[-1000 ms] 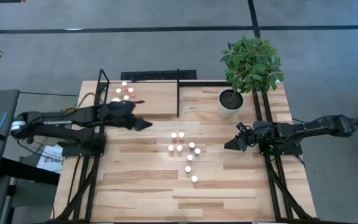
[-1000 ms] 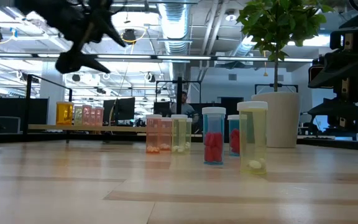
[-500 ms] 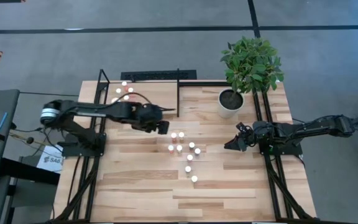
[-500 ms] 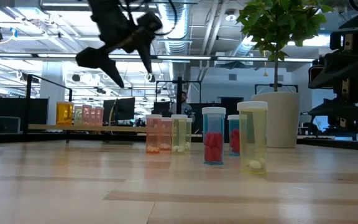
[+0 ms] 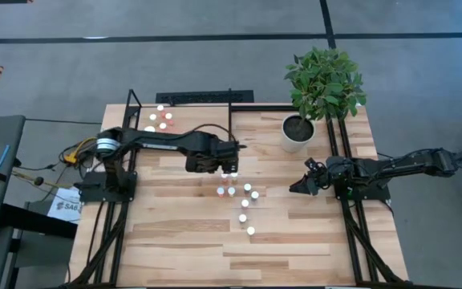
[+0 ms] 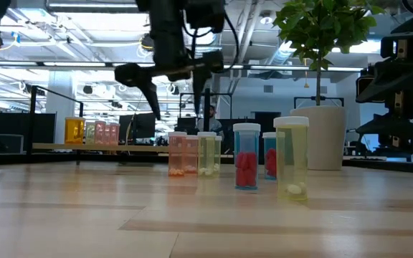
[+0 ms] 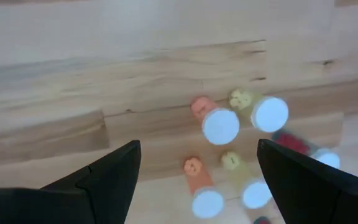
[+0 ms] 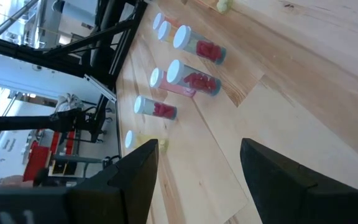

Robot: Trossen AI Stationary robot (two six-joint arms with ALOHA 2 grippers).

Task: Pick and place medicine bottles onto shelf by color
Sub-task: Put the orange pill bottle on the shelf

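Several small white-capped medicine bottles [image 5: 245, 203] stand upright on the tabletop near its middle; in the low view [image 6: 247, 158] they hold red, orange and yellowish pills. Several more bottles [image 5: 160, 119] stand on the light-wood shelf [image 5: 195, 130] at the far left, also seen in the low view [image 6: 92, 132]. My left gripper [image 5: 229, 164] hangs open above the far end of the table cluster, pointing down. Its wrist view [image 7: 197, 180] shows an orange bottle [image 7: 219, 124] and a yellowish one [image 7: 268, 113] below, between the fingers' line. My right gripper [image 5: 295, 188] is open and empty at the right.
A white pot with a green plant [image 5: 297, 132] stands at the far right of the table. Black frame rods [image 5: 230, 120] rise around the shelf. Both arm bases stand at the table's side edges. Bare planks lie toward the near edge [image 5: 215, 257].
My left gripper has swung from beside the shelf toward the table's right, over the far end of the bottle cluster, and has tipped to point down. It stays open and empty. The bottles have not moved.
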